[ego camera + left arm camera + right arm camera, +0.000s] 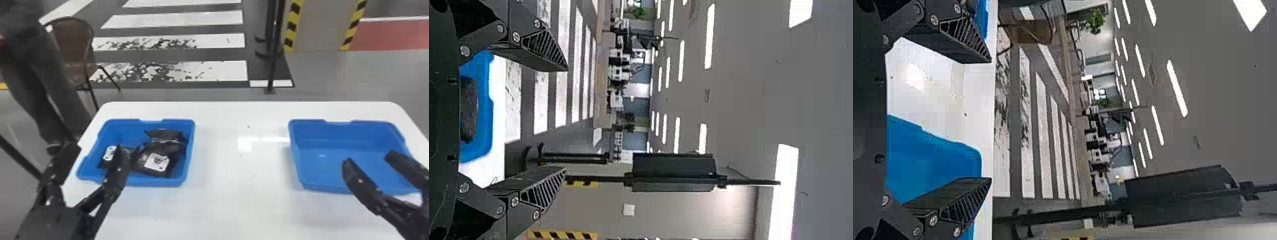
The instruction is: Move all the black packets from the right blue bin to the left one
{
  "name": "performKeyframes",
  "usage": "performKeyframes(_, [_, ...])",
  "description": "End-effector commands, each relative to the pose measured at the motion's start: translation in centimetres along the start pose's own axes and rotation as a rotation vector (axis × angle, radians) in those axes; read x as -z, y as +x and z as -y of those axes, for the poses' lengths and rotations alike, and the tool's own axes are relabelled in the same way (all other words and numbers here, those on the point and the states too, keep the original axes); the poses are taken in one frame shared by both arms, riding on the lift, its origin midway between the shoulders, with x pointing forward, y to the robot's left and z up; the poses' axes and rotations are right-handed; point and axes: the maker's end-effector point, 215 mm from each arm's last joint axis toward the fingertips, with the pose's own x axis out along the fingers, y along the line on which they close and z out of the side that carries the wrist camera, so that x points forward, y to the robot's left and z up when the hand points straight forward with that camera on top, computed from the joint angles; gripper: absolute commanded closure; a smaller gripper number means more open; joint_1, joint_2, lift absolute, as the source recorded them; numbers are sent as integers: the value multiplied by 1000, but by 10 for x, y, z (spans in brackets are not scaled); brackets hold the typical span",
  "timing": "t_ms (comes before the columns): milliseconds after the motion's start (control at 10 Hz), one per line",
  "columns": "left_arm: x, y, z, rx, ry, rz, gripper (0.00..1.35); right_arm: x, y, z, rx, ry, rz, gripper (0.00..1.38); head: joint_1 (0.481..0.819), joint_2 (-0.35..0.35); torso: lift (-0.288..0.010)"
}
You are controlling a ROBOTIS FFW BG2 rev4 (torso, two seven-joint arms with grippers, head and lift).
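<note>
Fingers stand spread on your left gripper [97,147] and right gripper [369,158]; near the left tips, black packets [159,155] look light, floppy, slippery: pinch across the middle.

The table [223,204] is lit brightly from above. Between the left gripper [95,148] and the right gripper [369,158], white glare [245,146] is reflected. Beside the right blue bin [297,153], a soft shadow [286,159] is cast. Beyond both grippers, ceiling lamps [709,36] are seen shining.
</note>
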Motion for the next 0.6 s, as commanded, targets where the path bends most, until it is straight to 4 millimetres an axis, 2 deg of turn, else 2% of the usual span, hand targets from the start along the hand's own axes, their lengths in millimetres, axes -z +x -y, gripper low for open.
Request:
performKeyframes(0, [0,-17,-19,-23,159,-39,363,-18,-18,1,52,-99,15,209,695,88,-140])
performKeyframes(200, [-12,-21,-25,-47,183,-46,369,-13,-28,0,66,-103,3,216,695,103,-140])
performKeyframes(300, [-12,-21,-28,-54,171,-46,357,-18,-27,0,65,-110,19,216,695,112,-140])
performKeyframes(500, [-10,-19,-19,-49,117,-46,289,-23,-27,-1,63,-109,35,216,695,119,-140])
